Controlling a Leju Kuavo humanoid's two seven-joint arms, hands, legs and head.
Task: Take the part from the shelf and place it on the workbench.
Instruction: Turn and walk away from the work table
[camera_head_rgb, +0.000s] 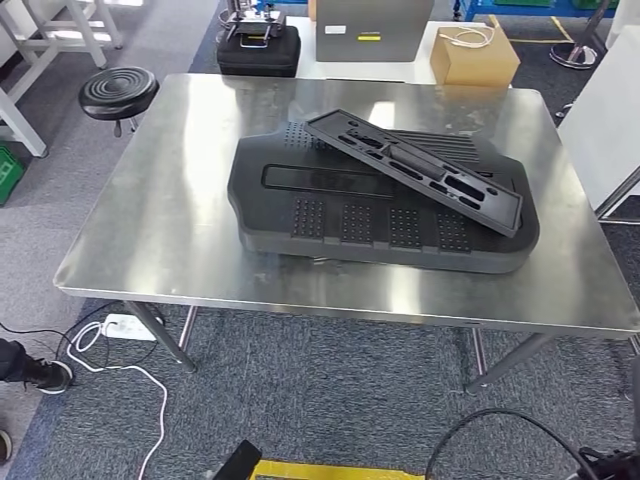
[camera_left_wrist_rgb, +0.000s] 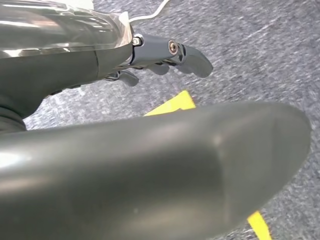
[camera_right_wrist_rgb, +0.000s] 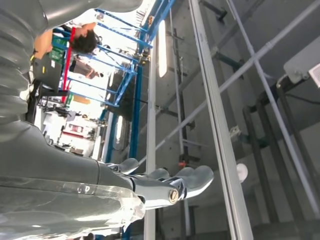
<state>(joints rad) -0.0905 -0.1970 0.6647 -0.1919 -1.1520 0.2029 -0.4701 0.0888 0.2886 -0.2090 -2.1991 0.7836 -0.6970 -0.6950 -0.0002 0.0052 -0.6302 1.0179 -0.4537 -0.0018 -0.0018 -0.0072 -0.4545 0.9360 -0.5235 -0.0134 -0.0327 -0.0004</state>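
A big black moulded part (camera_head_rgb: 355, 215) lies flat on the steel workbench (camera_head_rgb: 166, 220), near its middle. A slimmer black slotted strip (camera_head_rgb: 415, 170) rests slantwise on top of it. My left hand (camera_left_wrist_rgb: 166, 55) hangs over grey carpet with its fingers stretched out and nothing in them. My right hand (camera_right_wrist_rgb: 166, 182) points up toward the ceiling beams, fingers extended and apart, holding nothing.
Behind the bench stand a black case (camera_head_rgb: 259, 45), a grey box (camera_head_rgb: 373, 30) and a cardboard box (camera_head_rgb: 474, 55). A black stool (camera_head_rgb: 118, 92) is at the far left. A power strip (camera_head_rgb: 128, 328) with white cable lies on the floor under the bench's left corner. A person (camera_right_wrist_rgb: 81, 40) is in the background.
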